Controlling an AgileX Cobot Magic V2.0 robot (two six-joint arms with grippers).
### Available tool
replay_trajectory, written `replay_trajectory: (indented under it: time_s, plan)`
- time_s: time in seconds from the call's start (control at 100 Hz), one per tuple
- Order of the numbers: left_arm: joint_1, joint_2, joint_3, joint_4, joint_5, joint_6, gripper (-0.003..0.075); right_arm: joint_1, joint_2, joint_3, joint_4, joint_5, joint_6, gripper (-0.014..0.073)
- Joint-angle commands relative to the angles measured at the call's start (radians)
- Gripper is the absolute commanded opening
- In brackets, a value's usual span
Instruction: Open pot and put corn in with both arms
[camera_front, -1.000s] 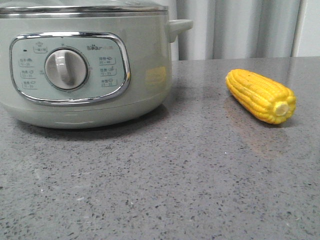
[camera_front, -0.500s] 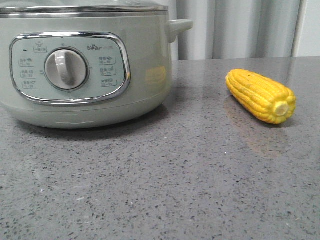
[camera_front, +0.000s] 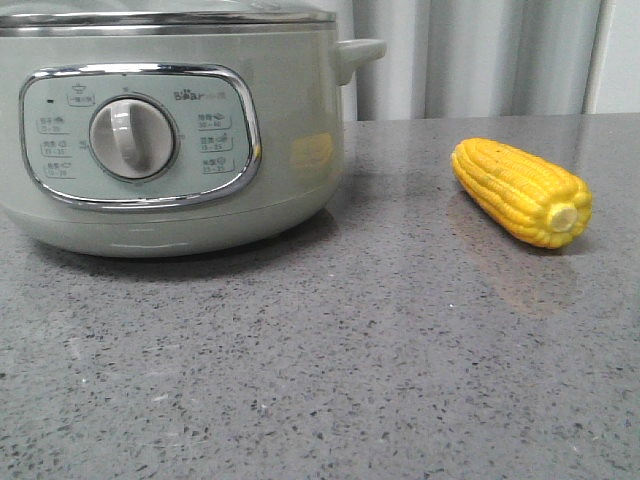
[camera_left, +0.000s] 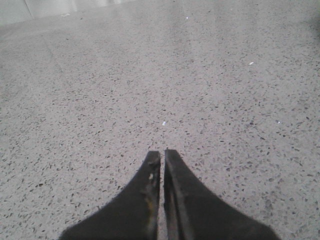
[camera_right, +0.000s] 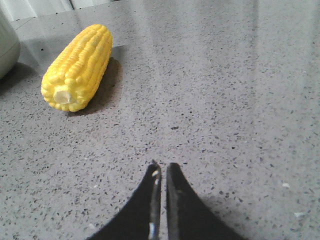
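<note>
The pale green pot (camera_front: 280, 120) stands at the left of the front view, its lid on, with a round grey dial (camera_front: 132, 138) in a chrome-framed panel. The yellow corn (camera_front: 522, 191) lies on the counter to the pot's right, stub end toward the camera. It also shows in the right wrist view (camera_right: 77, 66). My right gripper (camera_right: 162, 165) is shut and empty above the counter, apart from the corn. My left gripper (camera_left: 162, 152) is shut and empty over bare counter. Neither gripper shows in the front view.
A grey speckled counter (camera_front: 330, 350) spreads under everything. A pale curtain (camera_front: 480, 55) hangs behind it. A sliver of the pot's wall (camera_right: 6, 42) shows at the edge of the right wrist view.
</note>
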Motion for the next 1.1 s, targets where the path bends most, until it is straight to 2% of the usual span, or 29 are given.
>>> replay_trajectory:
  time_s: [0.0, 0.52, 0.82, 0.93, 1.01, 1.05, 1.09]
  plan:
    - [-0.006, -0.031, 0.027, -0.007, -0.024, -0.005, -0.0018, -0.006, -0.015, 0.027, -0.019, -0.032, -0.004, -0.0052]
    - [-0.006, -0.031, 0.027, -0.007, -0.024, -0.005, -0.0018, -0.006, -0.015, 0.027, -0.026, -0.038, -0.004, -0.0052]
    - [-0.006, -0.031, 0.027, 0.042, -0.053, -0.005, -0.0018, -0.006, -0.015, 0.027, -0.027, -0.283, -0.004, -0.0052]
    - [-0.006, -0.031, 0.027, 0.042, -0.060, -0.005, -0.0018, -0.006, -0.015, 0.027, 0.017, -0.409, -0.004, -0.0052]
    - [-0.006, -0.031, 0.027, 0.042, -0.072, -0.005, -0.0018, -0.006, -0.015, 0.027, 0.034, -0.438, -0.004, -0.0052]
    - [-0.006, -0.031, 0.027, 0.014, -0.091, -0.010, -0.0018, -0.006, -0.015, 0.027, 0.039, -0.429, -0.004, -0.0052]
    - [-0.006, -0.031, 0.027, -0.080, -0.141, -0.012, -0.0018, -0.006, -0.015, 0.027, 0.071, -0.413, -0.004, -0.0052]
